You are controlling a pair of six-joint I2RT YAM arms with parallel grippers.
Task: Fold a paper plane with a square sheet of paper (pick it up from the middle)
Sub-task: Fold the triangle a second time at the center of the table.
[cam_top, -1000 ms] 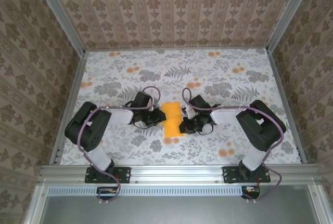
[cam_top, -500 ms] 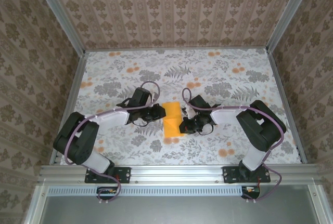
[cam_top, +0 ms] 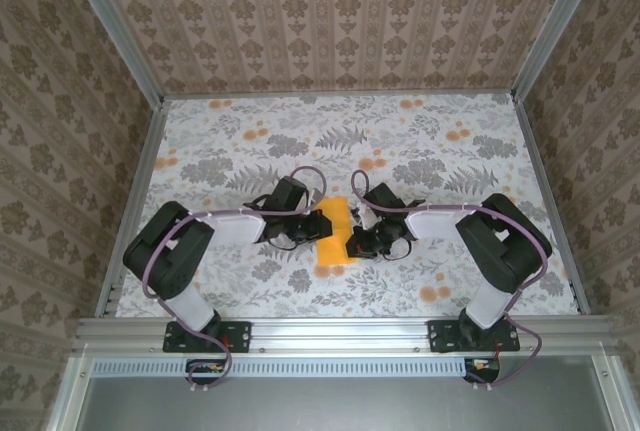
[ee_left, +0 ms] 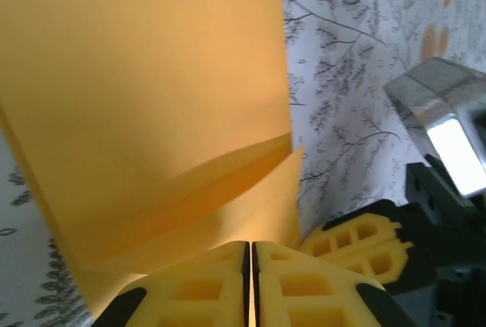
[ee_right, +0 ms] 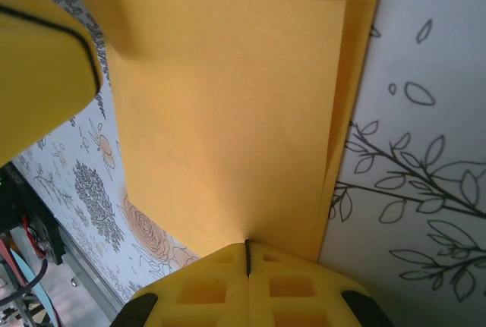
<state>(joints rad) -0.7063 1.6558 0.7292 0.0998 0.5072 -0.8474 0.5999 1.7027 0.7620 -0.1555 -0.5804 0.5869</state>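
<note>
Bases of my two black-and-white arms sit bolted to the silver metal rail at the near edge. The left arm and the right arm both bend inward toward the middle of the table.

My left gripper has its yellow grid-faced pads close together with only a narrow gap between them. The thin bright orange-yellow sheet of paper runs down into that gap, and I am still closing on it. My right gripper is squeezed tight, and the paper's near edge meets its seam, so it is pinched there.

From above, the paper sits between the two grippers, the left one at its left side and the right one at its right side, slightly nearer to me. The sheet is doubled over. My left wrist camera shows a flap with a slanting crease across it, and my right wrist camera shows a narrow second layer along the right and far edges. I cannot tell whether the paper rests on the cloth or is lifted off it. The two grippers sit just beside each other.

Beyond them spreads the white tablecloth with grey leaves and blotchy orange flowers, and at the far end stands the brown patterned wallpaper wall.
</note>
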